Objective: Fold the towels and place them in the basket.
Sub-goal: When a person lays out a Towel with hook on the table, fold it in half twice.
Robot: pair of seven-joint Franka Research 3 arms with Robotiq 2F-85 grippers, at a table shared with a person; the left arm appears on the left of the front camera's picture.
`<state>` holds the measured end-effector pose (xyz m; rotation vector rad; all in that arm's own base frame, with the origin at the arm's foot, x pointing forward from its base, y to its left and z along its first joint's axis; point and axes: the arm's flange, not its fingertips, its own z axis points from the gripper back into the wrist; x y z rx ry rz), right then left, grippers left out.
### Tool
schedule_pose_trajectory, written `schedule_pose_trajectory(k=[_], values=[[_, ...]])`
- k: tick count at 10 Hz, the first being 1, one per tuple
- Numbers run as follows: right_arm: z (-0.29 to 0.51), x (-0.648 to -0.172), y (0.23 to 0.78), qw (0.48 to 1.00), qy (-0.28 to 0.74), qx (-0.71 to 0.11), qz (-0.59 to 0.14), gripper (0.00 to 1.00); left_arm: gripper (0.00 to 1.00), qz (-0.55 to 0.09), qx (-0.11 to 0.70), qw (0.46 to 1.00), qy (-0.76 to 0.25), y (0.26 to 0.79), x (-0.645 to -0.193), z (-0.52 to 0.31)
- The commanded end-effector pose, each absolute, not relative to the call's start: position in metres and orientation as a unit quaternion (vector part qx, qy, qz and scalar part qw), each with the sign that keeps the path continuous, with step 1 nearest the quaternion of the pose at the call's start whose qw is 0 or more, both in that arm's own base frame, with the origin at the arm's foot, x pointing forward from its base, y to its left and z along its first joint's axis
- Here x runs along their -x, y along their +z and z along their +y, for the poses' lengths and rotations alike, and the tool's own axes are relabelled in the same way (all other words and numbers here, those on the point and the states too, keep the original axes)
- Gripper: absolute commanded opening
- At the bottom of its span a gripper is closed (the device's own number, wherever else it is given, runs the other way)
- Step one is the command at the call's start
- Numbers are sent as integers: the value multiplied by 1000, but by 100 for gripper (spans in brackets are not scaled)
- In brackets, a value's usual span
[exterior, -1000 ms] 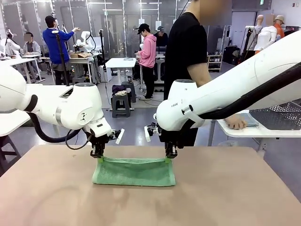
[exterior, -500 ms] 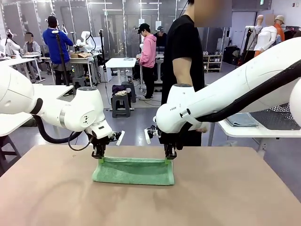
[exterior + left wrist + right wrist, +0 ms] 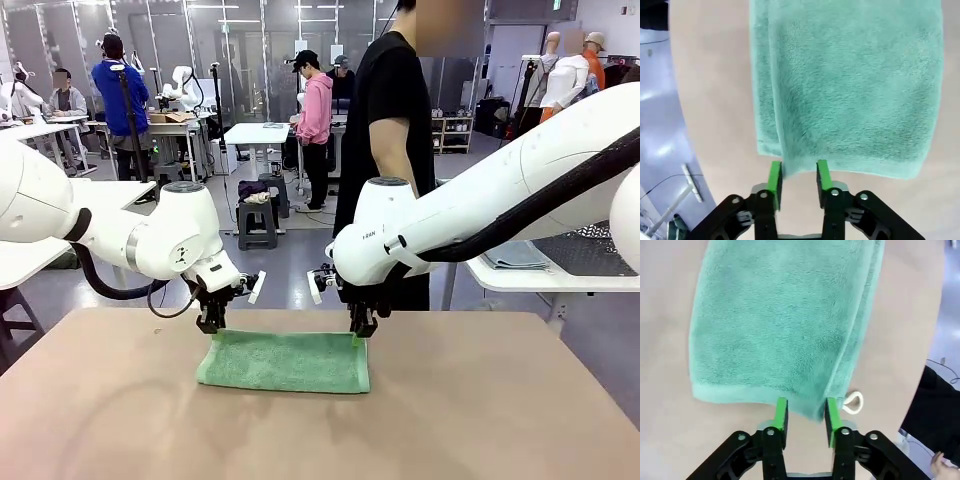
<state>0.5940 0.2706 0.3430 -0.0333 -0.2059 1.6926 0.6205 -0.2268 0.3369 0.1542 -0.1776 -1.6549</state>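
Both claws have let go since a second ago. We see the mint green towel (image 3: pixel 283 362) folded flat on the tan surface (image 3: pixel 480 420), long axis side to side; the left claw (image 3: pixel 209 326) and right claw (image 3: pixel 363 331) hover, jaws apart, over its far corners, equally near. Beyond it stands a person (image 3: pixel 390 120).
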Motion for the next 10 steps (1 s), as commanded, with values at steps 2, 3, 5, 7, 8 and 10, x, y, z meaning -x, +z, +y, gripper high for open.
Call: schedule_pose_trajectory(k=[2, 3, 5, 7, 8, 10], values=[[264, -590, 349, 658, 743, 43, -116, 66, 63, -112, -104, 679, -718, 341, -609, -216], [262, -583, 355, 661, 740, 32, -121, 76, 73, -117, -79, 674, -725, 350, -603, -212], [254, -544, 382, 702, 702, -9, -117, 76, 73, -121, 3, 671, -731, 396, -572, -198], [244, -503, 414, 763, 632, -36, -130, 76, 73, -149, 27, 663, -733, 440, -543, -173], [243, -487, 426, 793, 594, -37, -132, 76, 73, -178, 42, 661, -728, 453, -534, -156], [250, -455, 438, 812, 571, -46, -115, 76, 73, -250, 108, 655, -705, 462, -522, -114]])
